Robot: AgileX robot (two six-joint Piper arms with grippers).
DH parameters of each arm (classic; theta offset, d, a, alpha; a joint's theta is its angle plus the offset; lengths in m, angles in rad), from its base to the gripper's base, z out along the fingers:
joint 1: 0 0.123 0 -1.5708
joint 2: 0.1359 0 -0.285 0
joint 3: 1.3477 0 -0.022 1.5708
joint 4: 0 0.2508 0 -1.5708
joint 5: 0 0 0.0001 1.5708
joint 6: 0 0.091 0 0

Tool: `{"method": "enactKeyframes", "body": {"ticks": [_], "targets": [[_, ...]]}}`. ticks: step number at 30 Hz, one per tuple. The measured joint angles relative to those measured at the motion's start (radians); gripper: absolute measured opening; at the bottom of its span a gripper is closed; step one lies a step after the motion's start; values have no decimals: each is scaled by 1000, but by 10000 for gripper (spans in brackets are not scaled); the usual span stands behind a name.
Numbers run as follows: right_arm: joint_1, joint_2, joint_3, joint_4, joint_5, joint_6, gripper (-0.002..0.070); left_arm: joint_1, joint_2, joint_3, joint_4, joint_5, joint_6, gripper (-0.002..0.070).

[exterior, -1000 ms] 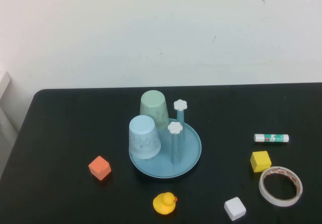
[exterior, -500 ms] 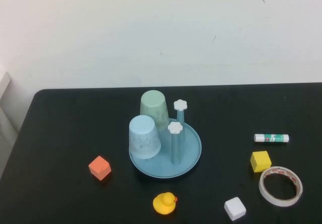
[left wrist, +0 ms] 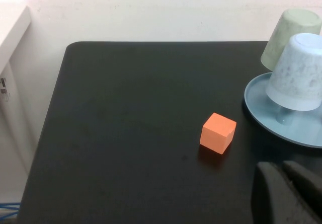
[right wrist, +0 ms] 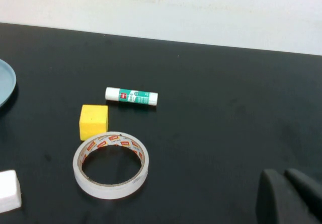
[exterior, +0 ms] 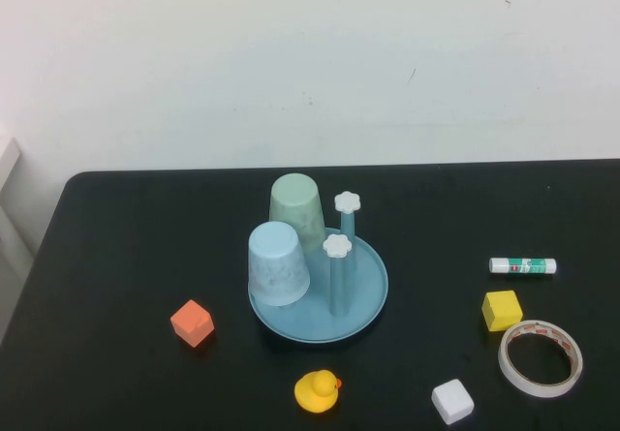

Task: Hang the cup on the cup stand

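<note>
Cup (exterior: 297,208) of pale mint-green colour sits upside down over a peg at the far side of the cup stand (exterior: 368,300), well ahead of both my grippers and between them.

I start from what is nearest to me. My left gripper (left wrist: 288,194) hangs high over my own edge of the black table (exterior: 116,257), and its jaws are clenched together on nothing. My right gripper (right wrist: 292,196) hangs the same way on the other side, also pressed closed and empty. Neither one shows in the high view.

Just ahead of my left gripper lies an orange cube (left wrist: 218,132). Ahead of my right gripper, a bit towards the left one, I see a roll of tape (right wrist: 111,164) lying flat, with a white cube (right wrist: 9,191) beside it on the side of my left gripper. A yellow cube (right wrist: 93,122) sits just beyond the roll, and a glue stick (right wrist: 131,96) lies beyond that. Between my two grippers, near my edge, a yellow rubber duck (exterior: 317,391) stands.

Farther ahead is the cup stand, a round blue tray. A light blue speckled cup (exterior: 278,262) sits upside down on its near left part. Two upright pegs with white flower caps (exterior: 337,246) are free, to the right of the cups. The mint cup is behind the blue one, touching it or almost; I cannot tell which.
</note>
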Motion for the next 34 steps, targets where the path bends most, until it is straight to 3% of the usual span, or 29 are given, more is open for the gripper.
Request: {"method": "enactKeyframes", "body": {"ticks": [34], "targets": [[0, 0, 0, 0, 0, 0, -2, 0, 0, 0, 0, 0, -2, -1]]}}
